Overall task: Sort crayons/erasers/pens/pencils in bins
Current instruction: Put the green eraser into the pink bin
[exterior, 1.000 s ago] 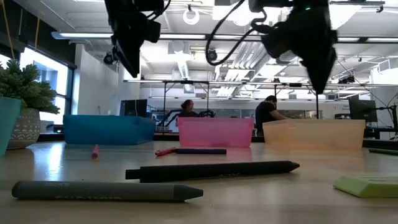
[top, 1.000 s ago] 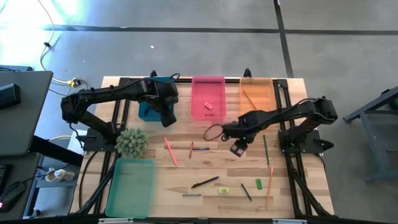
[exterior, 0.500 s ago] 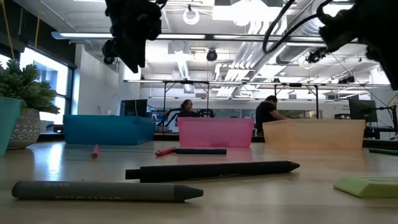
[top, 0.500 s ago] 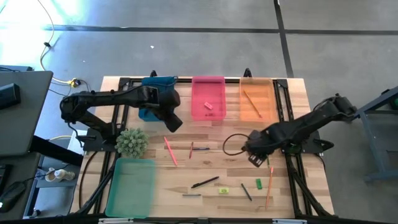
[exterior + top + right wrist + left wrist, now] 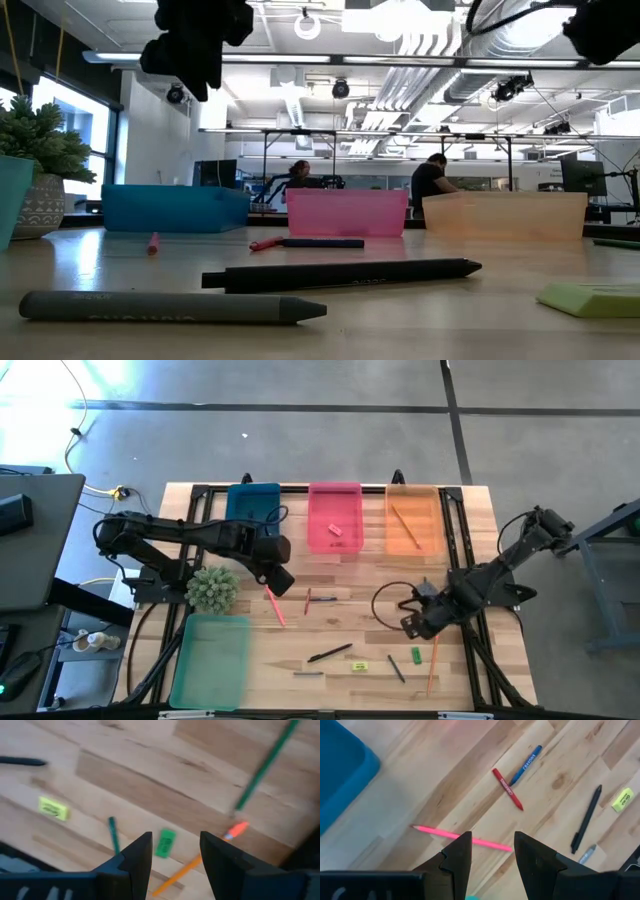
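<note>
My left gripper (image 5: pixel 280 574) is open and empty above the table, just off the pink pencil (image 5: pixel 462 837), with a red crayon (image 5: pixel 507 795) and a blue crayon (image 5: pixel 526 764) beyond. My right gripper (image 5: pixel 412 625) is open and empty above the table's right half, over a green eraser (image 5: pixel 165 842), an orange pencil (image 5: pixel 200 865) and a long green pencil (image 5: pixel 265 767). A black pen (image 5: pixel 330 653), a grey crayon (image 5: pixel 308 674) and a yellow eraser (image 5: pixel 360 666) lie flat near the front edge. The blue bin (image 5: pixel 252 505), pink bin (image 5: pixel 334 518) and orange bin (image 5: pixel 411 520) stand along the far edge; the green bin (image 5: pixel 212 660) stands at the front left.
A potted plant (image 5: pixel 212 588) stands left of my left gripper, behind the green bin. The pink bin holds a small pink eraser (image 5: pixel 335 530); the orange bin holds an orange pencil (image 5: pixel 403 518). A short dark green crayon (image 5: pixel 396 668) lies by the green eraser. People sit in the room behind.
My left gripper has gone from over the blue bin toward the near edge and a little right, and now hangs by the pink pencil. My right gripper has gone from the table's middle toward the right and near edges. Nothing on the table has moved.
</note>
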`<action>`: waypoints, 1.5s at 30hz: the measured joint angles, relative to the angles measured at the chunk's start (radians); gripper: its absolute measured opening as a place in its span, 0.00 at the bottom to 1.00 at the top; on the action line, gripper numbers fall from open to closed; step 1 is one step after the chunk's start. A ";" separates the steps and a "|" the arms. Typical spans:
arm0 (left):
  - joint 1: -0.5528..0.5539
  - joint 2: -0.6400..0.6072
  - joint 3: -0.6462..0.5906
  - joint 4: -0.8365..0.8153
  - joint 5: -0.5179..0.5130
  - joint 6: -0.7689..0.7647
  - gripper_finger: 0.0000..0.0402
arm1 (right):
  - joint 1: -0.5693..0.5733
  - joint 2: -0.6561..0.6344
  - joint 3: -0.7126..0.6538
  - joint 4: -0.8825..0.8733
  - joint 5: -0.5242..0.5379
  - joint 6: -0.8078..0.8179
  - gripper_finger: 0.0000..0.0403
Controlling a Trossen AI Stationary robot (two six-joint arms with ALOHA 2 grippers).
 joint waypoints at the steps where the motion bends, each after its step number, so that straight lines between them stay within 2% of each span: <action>1: -0.009 0.000 0.000 0.000 -0.009 -0.010 0.34 | 0.019 0.001 0.000 0.014 0.021 0.017 0.39; 4: -0.032 0.000 0.000 0.000 -0.016 -0.031 0.34 | 0.063 0.010 0.000 0.028 0.065 0.078 0.40; 7: -0.049 0.000 0.000 0.001 -0.017 -0.042 0.34 | 0.096 0.031 0.000 0.026 0.062 0.128 0.43; 13: -0.060 0.001 0.000 0.002 -0.017 -0.041 0.34 | 0.118 0.112 0.000 0.072 -0.023 0.240 0.47; 21: -0.057 0.001 0.000 0.003 -0.017 0.020 0.34 | 0.121 0.242 0.000 0.192 -0.044 0.284 0.43; 32: -0.060 0.001 0.000 0.003 -0.015 0.047 0.34 | 0.122 0.382 0.000 0.268 -0.098 0.302 0.38; 45: -0.060 0.001 0.000 0.004 -0.013 0.099 0.34 | 0.156 0.414 0.000 0.288 -0.103 0.412 0.38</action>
